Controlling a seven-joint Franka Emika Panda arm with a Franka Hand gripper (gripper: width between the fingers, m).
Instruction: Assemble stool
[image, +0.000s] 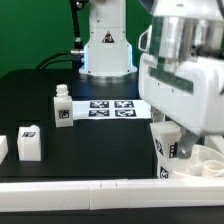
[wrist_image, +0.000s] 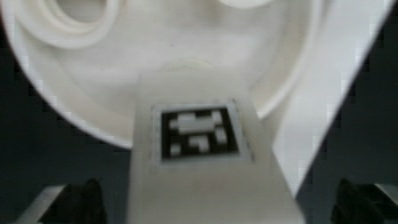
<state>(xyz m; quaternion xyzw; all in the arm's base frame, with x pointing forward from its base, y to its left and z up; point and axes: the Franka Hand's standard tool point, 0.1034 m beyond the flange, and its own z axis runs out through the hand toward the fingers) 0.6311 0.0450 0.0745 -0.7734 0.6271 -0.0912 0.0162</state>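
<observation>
My gripper (image: 172, 128) hangs over the round white seat disc (image: 205, 160) at the exterior view's lower right. A white leg with a tag (image: 167, 148) stands slightly tilted on the disc, its upper end between my fingers. In the wrist view the leg (wrist_image: 199, 135) runs up the middle, with the seat (wrist_image: 80, 70) and its holes behind it. My gripper (wrist_image: 214, 206) is open: the dark fingertips (wrist_image: 71, 205) stand on either side with a gap to the leg. Two more legs (image: 62, 105) (image: 28, 143) stand at the left, and the end of the border's side bar is cut by the frame edge.
The marker board (image: 112, 108) lies on the black table in front of the robot base (image: 105, 55). A long white border bar (image: 90, 190) runs along the front edge. Cables trail behind on the left.
</observation>
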